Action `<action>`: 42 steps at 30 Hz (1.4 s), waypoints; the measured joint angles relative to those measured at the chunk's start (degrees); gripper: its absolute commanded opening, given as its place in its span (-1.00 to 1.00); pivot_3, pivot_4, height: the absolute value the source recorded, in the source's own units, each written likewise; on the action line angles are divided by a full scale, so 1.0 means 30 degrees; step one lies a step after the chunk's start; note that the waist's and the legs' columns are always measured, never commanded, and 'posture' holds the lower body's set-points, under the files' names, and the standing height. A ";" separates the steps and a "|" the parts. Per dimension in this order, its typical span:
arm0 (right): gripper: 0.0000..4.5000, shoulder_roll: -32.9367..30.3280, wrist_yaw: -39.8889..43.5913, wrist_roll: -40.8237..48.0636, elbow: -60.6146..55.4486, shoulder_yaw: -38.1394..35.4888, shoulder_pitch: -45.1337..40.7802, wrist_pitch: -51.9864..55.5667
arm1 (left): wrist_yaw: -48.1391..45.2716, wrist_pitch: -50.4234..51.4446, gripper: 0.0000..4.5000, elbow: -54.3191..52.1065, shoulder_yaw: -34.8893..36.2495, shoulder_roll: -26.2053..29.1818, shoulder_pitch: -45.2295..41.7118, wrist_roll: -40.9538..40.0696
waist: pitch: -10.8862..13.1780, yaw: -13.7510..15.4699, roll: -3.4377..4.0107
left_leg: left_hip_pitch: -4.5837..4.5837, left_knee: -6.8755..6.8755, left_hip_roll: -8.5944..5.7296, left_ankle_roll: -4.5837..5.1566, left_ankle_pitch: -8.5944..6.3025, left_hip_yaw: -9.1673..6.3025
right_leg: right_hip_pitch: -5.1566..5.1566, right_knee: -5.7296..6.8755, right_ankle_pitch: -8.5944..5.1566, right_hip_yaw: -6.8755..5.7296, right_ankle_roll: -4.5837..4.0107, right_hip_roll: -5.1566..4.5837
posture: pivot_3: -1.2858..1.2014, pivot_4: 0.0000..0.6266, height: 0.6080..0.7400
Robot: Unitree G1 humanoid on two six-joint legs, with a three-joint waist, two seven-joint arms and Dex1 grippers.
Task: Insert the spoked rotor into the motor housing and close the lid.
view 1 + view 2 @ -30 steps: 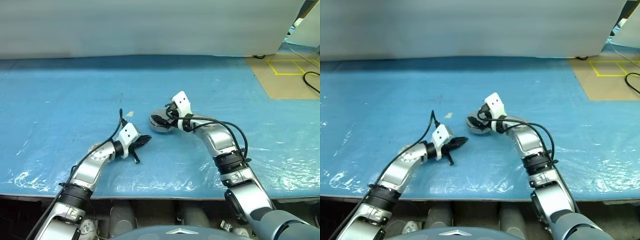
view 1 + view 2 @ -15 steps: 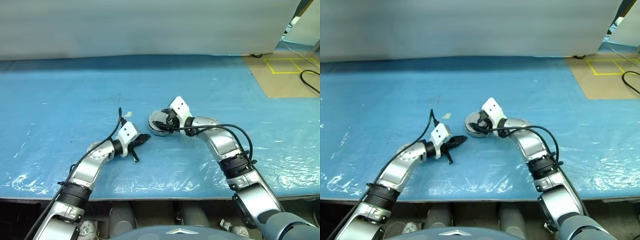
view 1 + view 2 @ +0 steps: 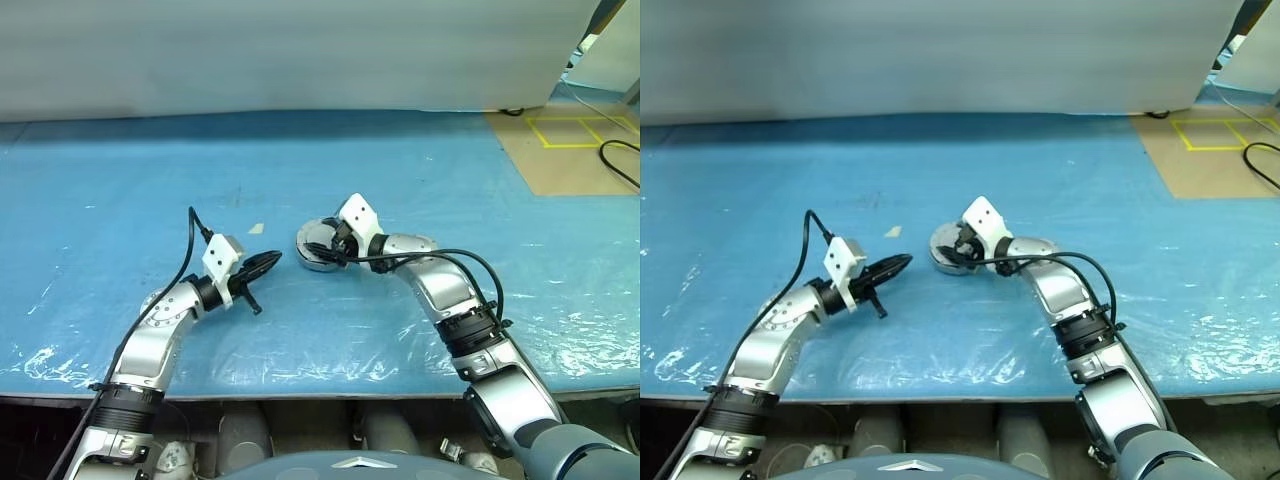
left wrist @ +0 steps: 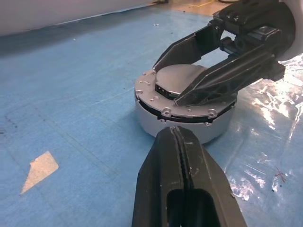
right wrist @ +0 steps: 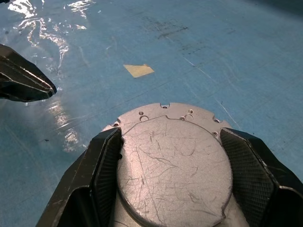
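The motor housing (image 3: 313,262) is a round grey puck on the blue table, with the lid (image 5: 173,161) lying flat on top, plain scratched face up. My right gripper (image 3: 330,245) reaches over it from the right. Its two black fingers (image 5: 102,161) clasp the raised round centre of the lid from both sides. My left gripper (image 3: 273,258) hovers a little to the left of the housing, shut and empty, pointing at its side wall (image 4: 156,118). The spoked rotor is hidden.
A pale scrap of tape (image 3: 259,228) lies on the blue plastic-covered table (image 3: 120,200) behind the left gripper. A white board runs along the back. Brown floor with yellow lines (image 3: 575,130) and a black cable lies at the far right.
My left gripper has risen and drawn back to the left, away from the housing. The right gripper's fingers have narrowed onto the lid's raised centre.
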 measured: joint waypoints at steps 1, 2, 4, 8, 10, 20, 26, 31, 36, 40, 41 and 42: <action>0.33 -0.0019 0.0139 0.0033 -0.0033 -0.0003 0.0008 0.0037 | 0.0014 -0.0009 -1.00 0.0023 -0.0005 -0.0038 -0.0111 0.0029 | 0.0000 -0.0001 0.0000 | -0.0001 -0.0001 0.0002 0.0000 0.0000 0.0000 | -0.0001 -0.0001 0.0022 -0.0001 -0.0037 0.0002 | 0.03 -0.52 1.00; 0.33 -0.0066 0.0305 0.0065 -0.0148 -0.0009 0.0041 0.0108 | 0.0027 -0.0020 -1.00 0.0079 -0.0022 -0.0113 -0.0280 0.0056 | 0.0000 -0.0001 0.0000 | -0.0004 -0.0004 0.0002 -0.0001 0.0001 0.0000 | -0.0002 -0.0004 0.0057 -0.0002 -0.0097 0.0003 | 0.03 -0.52 1.00; 0.33 -0.0150 0.0571 0.0088 -0.0506 0.0013 0.0175 0.0336 | 0.0064 -0.0158 -1.00 0.0269 -0.0123 -0.0387 -0.0703 0.0097 | 0.0000 0.0014 0.0000 | -0.0011 -0.0016 0.0002 -0.0006 0.0003 0.0000 | -0.0003 -0.0011 0.0046 -0.0007 -0.0105 0.0003 | 0.03 -0.52 1.00; 0.33 -0.0290 0.1243 0.0265 -0.1432 0.0069 0.0695 0.0742 | 0.0165 -0.0318 -1.00 0.0633 -0.0377 -0.0861 -0.1210 0.0251 | -0.0001 0.0015 0.0000 | 0.0000 -0.0077 0.0004 -0.0011 0.0004 0.0001 | -0.0004 -0.0010 0.0007 -0.0024 -0.0120 0.0031 | 0.03 -0.52 1.00; 0.33 -0.0344 0.1431 0.0334 -0.1751 0.0108 0.0844 0.0893 | 0.0189 -0.0388 -1.00 0.0743 -0.0526 -0.0921 -0.1351 0.0350 | -0.0001 0.0001 -0.0001 | 0.0013 -0.0106 0.0008 -0.0013 0.0003 0.0001 | -0.0004 -0.0009 0.0004 -0.0029 -0.0124 0.0034 | 0.03 -0.52 1.00; 0.33 -0.0355 0.0872 -0.0489 -0.1599 0.0605 0.0901 0.0001 | 0.0255 -0.0427 -1.00 0.0751 -0.0616 -0.0831 -0.1092 0.0421 | -0.0001 -0.0007 -0.0001 | 0.0059 -0.0107 0.0004 -0.0015 0.0002 0.0010 | 0.0022 0.0005 -0.0002 -0.0020 -0.0128 0.0029 | 0.03 -0.52 1.00; 0.33 -0.0420 0.0516 -0.1074 -0.1337 0.0891 0.0949 -0.0904 | 0.0428 -0.0427 -1.00 0.0671 -0.0605 -0.0629 -0.0554 0.0508 | -0.0001 -0.0002 -0.0002 | 0.0070 -0.0061 0.0001 -0.0012 0.0001 0.0010 | 0.0035 0.0034 -0.0001 -0.0010 -0.0126 0.0020 | 0.03 -0.52 1.00; 0.33 -0.0573 0.0523 -0.1112 -0.1456 0.0941 0.1118 -0.1197 | 0.0708 -0.0647 -1.00 0.0634 -0.0631 -0.0747 -0.0558 0.0661 | -0.0002 0.0021 -0.0002 | 0.0064 -0.0050 -0.0001 -0.0012 0.0000 0.0010 | 0.0040 0.0033 -0.0001 -0.0010 -0.0127 0.0021 | 0.03 -0.52 1.00; 0.33 -0.0654 0.0540 -0.1111 -0.1554 0.0938 0.1162 -0.1192 | 0.0910 -0.1037 -1.00 0.0672 -0.0652 -0.1098 -0.0977 0.0718 | -0.0002 0.0037 -0.0003 | 0.0059 -0.0051 -0.0001 -0.0013 0.0001 0.0009 | 0.0040 0.0030 -0.0001 -0.0014 -0.0127 0.0021 | 0.03 -0.52 1.00; 0.33 -0.0668 0.0542 -0.1110 -0.1593 0.0942 0.1193 -0.1155 | 0.0834 -0.0994 -1.00 0.0891 -0.0801 -0.1210 -0.1772 0.0826 | -0.0003 0.0046 -0.0003 | 0.0062 -0.0048 -0.0003 -0.0013 0.0001 0.0009 | 0.0043 0.0032 -0.0001 -0.0012 -0.0127 0.0021 | 0.03 -0.52 1.00; 0.33 -0.0668 0.0540 -0.1110 -0.1624 0.0943 0.1199 -0.1138 | 0.0804 -0.0930 -1.00 0.1016 -0.0918 -0.1206 -0.1894 0.0939 | -0.0003 0.0045 -0.0003 | 0.0062 -0.0048 -0.0003 -0.0013 0.0001 0.0009 | 0.0043 0.0032 -0.0001 -0.0012 -0.0127 0.0021 | 0.03 -0.52 1.00; 0.33 -0.0667 0.0538 -0.1109 -0.1656 0.0944 0.1201 -0.1098 | 0.0799 -0.0830 -1.00 0.1228 -0.1084 -0.1189 -0.2008 0.1135 | -0.0003 0.0048 -0.0003 | 0.0062 -0.0048 -0.0003 -0.0013 0.0001 0.0009 | 0.0042 0.0032 -0.0001 -0.0012 -0.0127 0.0021 | 0.03 -0.52 1.00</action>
